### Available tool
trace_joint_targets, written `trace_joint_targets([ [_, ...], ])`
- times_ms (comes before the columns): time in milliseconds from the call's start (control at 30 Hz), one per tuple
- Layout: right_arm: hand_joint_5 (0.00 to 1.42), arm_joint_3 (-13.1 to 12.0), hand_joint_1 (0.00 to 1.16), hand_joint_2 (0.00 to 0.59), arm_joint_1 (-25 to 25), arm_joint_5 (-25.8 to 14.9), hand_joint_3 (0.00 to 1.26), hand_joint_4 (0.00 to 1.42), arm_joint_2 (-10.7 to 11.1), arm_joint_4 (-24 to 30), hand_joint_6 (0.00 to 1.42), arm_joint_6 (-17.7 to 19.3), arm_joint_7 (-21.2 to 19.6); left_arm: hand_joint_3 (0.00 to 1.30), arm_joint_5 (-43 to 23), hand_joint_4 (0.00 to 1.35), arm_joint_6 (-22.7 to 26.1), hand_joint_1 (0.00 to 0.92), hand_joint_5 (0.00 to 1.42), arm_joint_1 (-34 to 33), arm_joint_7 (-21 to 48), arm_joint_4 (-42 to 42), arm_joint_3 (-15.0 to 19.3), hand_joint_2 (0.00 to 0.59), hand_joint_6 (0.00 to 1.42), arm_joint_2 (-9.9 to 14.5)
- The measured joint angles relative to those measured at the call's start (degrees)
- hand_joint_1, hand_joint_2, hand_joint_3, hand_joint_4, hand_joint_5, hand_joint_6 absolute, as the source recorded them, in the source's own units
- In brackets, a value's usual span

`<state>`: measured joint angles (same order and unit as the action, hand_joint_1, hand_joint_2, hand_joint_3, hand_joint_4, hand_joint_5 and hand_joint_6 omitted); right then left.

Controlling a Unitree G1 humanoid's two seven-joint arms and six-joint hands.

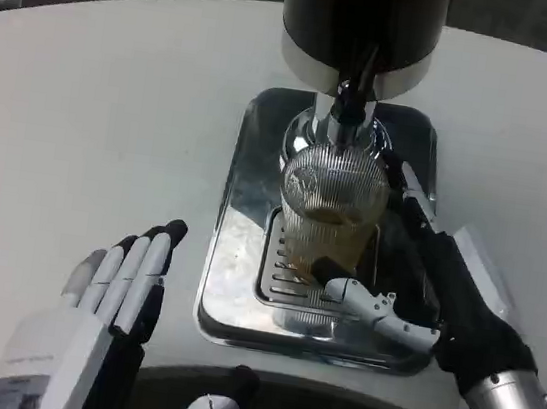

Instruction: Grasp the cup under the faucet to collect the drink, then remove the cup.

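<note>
Cup, ribbed glass with amber drink in its lower part, stands on the drip tray under the faucet as our right hand wraps it from three o'clock, fingers round its far side, thumb at its base. We judge a spill likeliest if we tilt it or lift into the spout. Open room lies toward nine o'clock, beyond the tray's raised rim. Our left hand waits at eight o'clock above the table, fingers straight, holding nothing.
</note>
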<state>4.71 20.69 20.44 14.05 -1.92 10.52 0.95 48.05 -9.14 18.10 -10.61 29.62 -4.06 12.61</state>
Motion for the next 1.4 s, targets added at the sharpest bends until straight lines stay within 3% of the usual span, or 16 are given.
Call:
trace_joint_targets([
  [1067,0.12,4.0,0.67,0.208,8.3,0.5,0.00,0.07,-2.3,-11.4,0.23,3.9,-3.3,0.00,-0.4,0.00,2.4,0.000,0.01,0.1,0.6,1.1,1.5,0.190,0.00,-0.2],
  [1400,0.16,4.8,0.65,0.217,9.8,0.5,0.03,0.14,-3.5,-14.2,0.28,4.7,-5.1,0.00,-0.5,0.00,3.2,0.000,0.01,0.4,0.9,1.5,1.9,0.191,0.00,-0.2],
])
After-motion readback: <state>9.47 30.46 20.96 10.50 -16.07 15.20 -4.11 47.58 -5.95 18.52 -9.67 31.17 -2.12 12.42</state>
